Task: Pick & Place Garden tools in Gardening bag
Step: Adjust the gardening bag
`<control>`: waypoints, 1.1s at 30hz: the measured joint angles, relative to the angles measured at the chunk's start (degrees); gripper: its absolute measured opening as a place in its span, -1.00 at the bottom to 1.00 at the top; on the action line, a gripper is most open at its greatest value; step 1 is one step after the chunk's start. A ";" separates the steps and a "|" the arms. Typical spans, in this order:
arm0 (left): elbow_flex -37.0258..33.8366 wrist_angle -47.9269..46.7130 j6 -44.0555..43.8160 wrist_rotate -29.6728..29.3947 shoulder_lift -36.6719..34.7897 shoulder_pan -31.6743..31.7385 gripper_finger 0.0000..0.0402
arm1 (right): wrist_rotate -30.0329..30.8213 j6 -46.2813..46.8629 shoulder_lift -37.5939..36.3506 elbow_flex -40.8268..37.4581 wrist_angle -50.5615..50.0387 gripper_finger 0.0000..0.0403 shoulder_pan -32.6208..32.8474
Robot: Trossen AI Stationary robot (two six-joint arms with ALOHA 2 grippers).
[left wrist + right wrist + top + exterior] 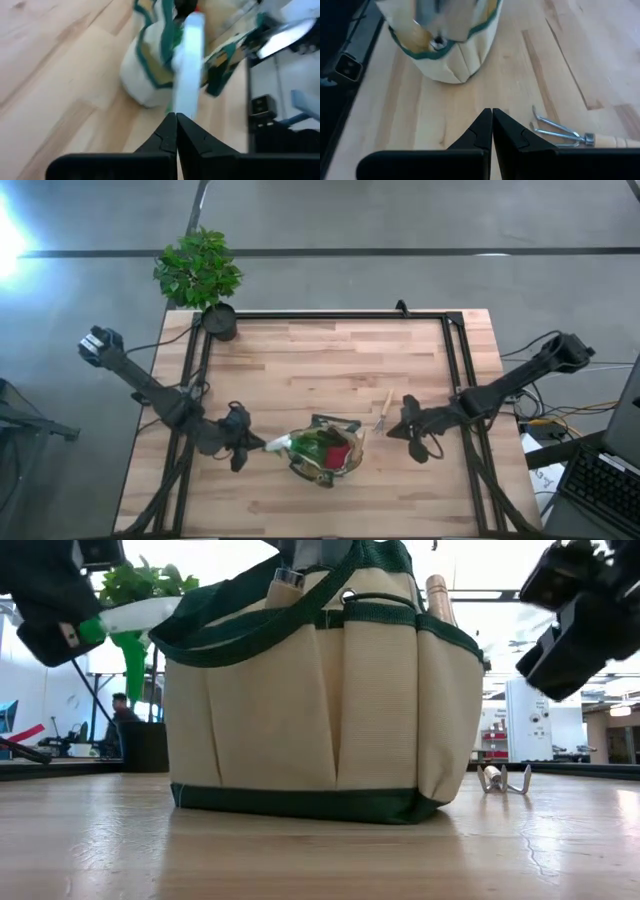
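The tan gardening bag with dark green trim stands upright on the table near its front edge, and fills the low view. Tools stick up inside it, among them a red item and a wooden handle. My left gripper is just left of the bag, shut and empty by a green-and-white piece. A wooden-handled hand rake lies flat on the table right of the bag. My right gripper hovers beside the rake, shut and empty. My left gripper has the near end of the green-and-white piece just beyond its two fingertips. The fingers come slanting down from the table's left, and the piece runs on ahead of them. It is the top of a spray bottle in the bag, and its white far end reaches the bag's rim.
A potted green plant in a black pot stands at the table's far left corner. A black frame rail runs along the table's far and side edges. Bare wood lies between the bag and the far edge.
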 joint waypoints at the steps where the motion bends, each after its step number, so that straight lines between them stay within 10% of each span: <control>1: 0.23 -1.87 -0.56 -0.74 -0.43 -0.15 -0.98 | -0.55 0.02 0.42 -0.63 0.82 -0.96 -0.50; 19: -1.62 -5.91 -13.57 -4.42 -1.91 -4.72 -0.99 | -12.27 -10.15 10.77 0.31 12.25 -0.96 -8.46; 33: -11.92 35.23 -7.48 -3.76 14.12 -7.01 -0.99 | -20.27 -17.58 21.20 5.87 12.76 -0.96 -16.10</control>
